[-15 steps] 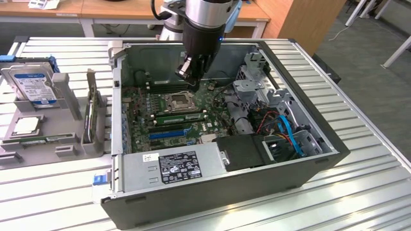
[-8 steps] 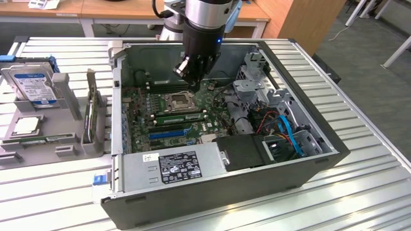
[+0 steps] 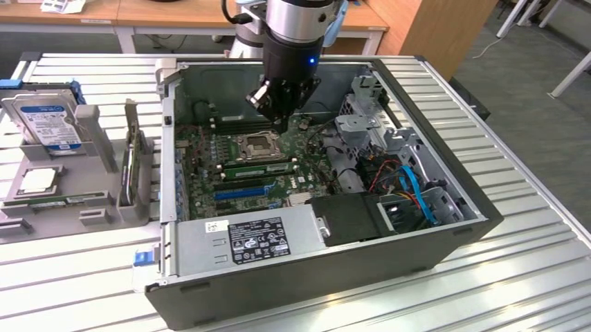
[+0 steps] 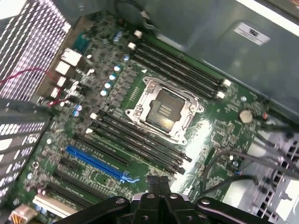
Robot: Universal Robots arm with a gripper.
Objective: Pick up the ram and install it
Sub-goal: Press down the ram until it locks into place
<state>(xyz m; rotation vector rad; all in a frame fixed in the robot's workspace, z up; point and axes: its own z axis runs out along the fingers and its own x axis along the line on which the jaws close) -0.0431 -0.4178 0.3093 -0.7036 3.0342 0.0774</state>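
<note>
Nearest in the exterior view stood the dark front wall of the open computer case, resting on the slatted metal bench, with the grey power supply just behind that wall. Deeper inside lay the green motherboard with its processor socket. The hand hung over the board just beyond the socket, its fingers drawn together and holding nothing. On the exterior view's left, outside the case, a grey holder carried a silver hard drive, an upright green expansion card and, lying flat near its front edge, what looked like the ram, a thin green stick well apart from the hand. In the wrist view the black fingers came nearest, pressed together with nothing between them, above the motherboard; beyond them ran dark memory slots, the open socket and a blue slot.
</note>
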